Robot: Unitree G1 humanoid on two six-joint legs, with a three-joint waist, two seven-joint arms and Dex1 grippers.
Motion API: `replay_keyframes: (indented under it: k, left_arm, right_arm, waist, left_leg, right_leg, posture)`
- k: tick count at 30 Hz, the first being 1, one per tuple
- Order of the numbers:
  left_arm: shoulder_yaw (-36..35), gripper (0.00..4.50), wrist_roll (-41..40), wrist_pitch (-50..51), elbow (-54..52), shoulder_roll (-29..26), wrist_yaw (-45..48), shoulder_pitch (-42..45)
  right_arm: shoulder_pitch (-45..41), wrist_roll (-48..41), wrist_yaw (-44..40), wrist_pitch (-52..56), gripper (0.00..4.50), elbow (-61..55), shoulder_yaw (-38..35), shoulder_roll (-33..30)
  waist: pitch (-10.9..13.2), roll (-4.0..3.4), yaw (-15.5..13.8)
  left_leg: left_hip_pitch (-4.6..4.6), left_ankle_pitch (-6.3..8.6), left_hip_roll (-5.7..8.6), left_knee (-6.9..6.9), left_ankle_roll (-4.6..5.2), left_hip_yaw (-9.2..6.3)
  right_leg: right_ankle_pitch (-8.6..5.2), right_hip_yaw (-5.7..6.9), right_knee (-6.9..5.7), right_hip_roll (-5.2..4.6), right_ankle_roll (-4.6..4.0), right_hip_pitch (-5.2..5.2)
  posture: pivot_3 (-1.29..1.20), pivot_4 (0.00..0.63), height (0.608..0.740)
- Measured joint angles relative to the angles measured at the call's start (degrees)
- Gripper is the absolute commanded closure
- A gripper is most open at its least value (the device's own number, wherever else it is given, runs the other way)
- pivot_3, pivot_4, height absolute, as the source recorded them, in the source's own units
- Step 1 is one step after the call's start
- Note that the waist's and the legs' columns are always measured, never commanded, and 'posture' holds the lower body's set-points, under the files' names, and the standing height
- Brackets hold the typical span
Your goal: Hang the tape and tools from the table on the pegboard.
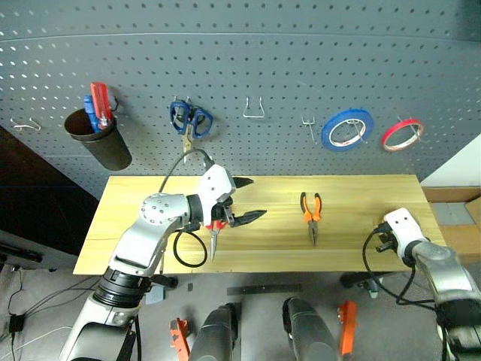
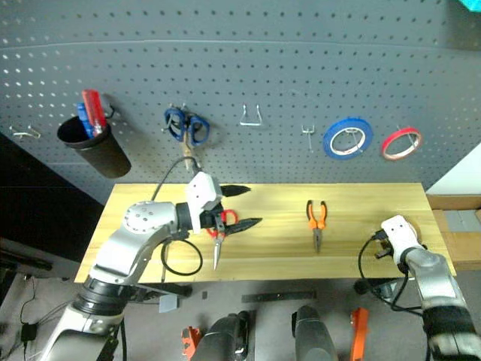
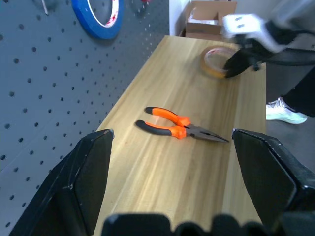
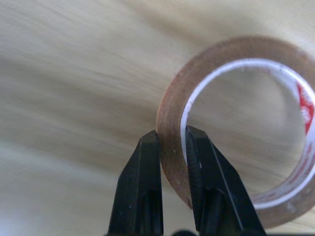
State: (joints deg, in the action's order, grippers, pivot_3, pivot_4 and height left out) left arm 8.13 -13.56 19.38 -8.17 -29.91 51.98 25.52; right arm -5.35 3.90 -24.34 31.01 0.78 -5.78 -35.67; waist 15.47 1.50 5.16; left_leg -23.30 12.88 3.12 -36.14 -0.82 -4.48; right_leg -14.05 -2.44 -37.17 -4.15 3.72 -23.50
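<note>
Pegboard (image 1: 240, 60): filled the upper frame. Table (image 1: 361, 195): centre band. Left gripper (image 1: 244, 201): centre-left, jaws wide, empty, above red-handled scissors (image 2: 219, 226). Right gripper (image 4: 172, 142): lower right, pinched on the rim of the tape (image 4: 172, 105). Pliers (image 1: 312, 213): centre-right.

Place: workshop / robot test bay, judged from fittings.
Wall: dark grey pegboard (image 1: 270, 68) w/ rows of holes & metal hooks; tools hung on it.
Hung items: blue-handled scissors (image 1: 189, 120), blue tape ring (image 1: 347, 128), red tape ring (image 1: 400, 134), black cup (image 1: 98, 139) w/ red & blue handles stuck in.
Bench: light wooden table (image 1: 353, 248) on black legs, set against the board.
On bench: hand tools laid out, e.g. orange-and-black pliers (image 1: 312, 212).
Floor: grey, loose cables seen at left.
Background: cardboard box (image 3: 206, 17) seen past table end.
</note>
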Motion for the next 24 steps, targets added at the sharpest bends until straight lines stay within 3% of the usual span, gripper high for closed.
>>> replay_keyframes:
  k: [4,9,14,24]
  left_arm:
    - [-1.6,0.37,-0.3,-1.0,0.5,0.2,-0.9,-0.1]
    - [-3.9,0.37,-0.7,-2.4,1.0,0.4,-2.6,-1.2]
    - [-6.2,0.37,-0.7,-4.4,1.5,0.2,-4.1,-2.5]
    - [-6.3,0.37,-1.1,-4.4,1.4,-0.1,-5.1,-2.4]
  right_arm:
    - [6.2,6.1,5.5,2.5,4.38,-26.1,2.4,2.9]
    - [4.3,17.6,10.1,-3.3,4.38,-39.5,17.0,6.7]
    - [-5.6,22.8,11.7,-9.1,4.38,-36.1,21.5,9.8]
    - [-19.6,21.4,11.9,-20.6,4.38,-9.4,21.8,14.9]
  waist:
    - [0.0,0.01,0.4]
    - [0.0,0.03,0.4]
    - [0.0,0.07,0.1]
    - [0.0,0.07,-0.3]
  left_leg:
    - [0.03,-0.05,-0.15,-0.02,-0.09,-0.01]
    - [0.07,-0.16,-0.18,-0.08,-0.19,0.03]
    - [0.06,-0.17,-0.16,-0.11,-0.16,0.01]
    - [0.03,-0.16,-0.08,0.03,-0.14,-0.04]
  right_leg:
    - [-0.17,0.08,0.0,0.11,0.29,0.0]
    - [-0.02,0.06,0.1,0.14,0.43,0.02]
    - [0.2,0.09,0.12,0.11,0.14,0.02]
    - [0.26,0.09,0.1,0.09,0.04,-0.03]
  posture:
    - [-0.17,0.272,0.74]
    - [-0.17,0.271,0.74]
    - [-0.15,0.261,0.74]
    - [-0.1,0.256,0.74]
